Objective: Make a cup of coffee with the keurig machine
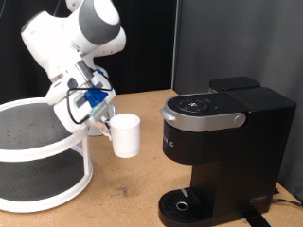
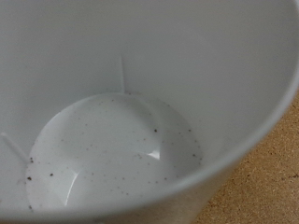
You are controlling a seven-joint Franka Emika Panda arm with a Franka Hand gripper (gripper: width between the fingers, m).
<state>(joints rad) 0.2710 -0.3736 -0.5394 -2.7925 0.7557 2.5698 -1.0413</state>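
The white cup (image 1: 126, 134) hangs upright just above the table, to the exterior view's left of the black keurig machine (image 1: 222, 142). My gripper (image 1: 106, 121) is at the cup's left wall near the rim and looks shut on it. The machine's lid with the silver-grey band (image 1: 201, 112) is down. Its round drip tray (image 1: 180, 204) at the bottom holds nothing. The wrist view looks straight down into the cup (image 2: 121, 149), which fills the frame. Its inside is white with small dark specks on the floor. My fingers do not show there.
A white two-tier round rack (image 1: 43, 194) stands at the exterior view's left, close under the arm. The brown cork-like tabletop (image 1: 133, 189) lies between rack and machine and also shows in the wrist view (image 2: 271, 177). A dark curtain hangs behind.
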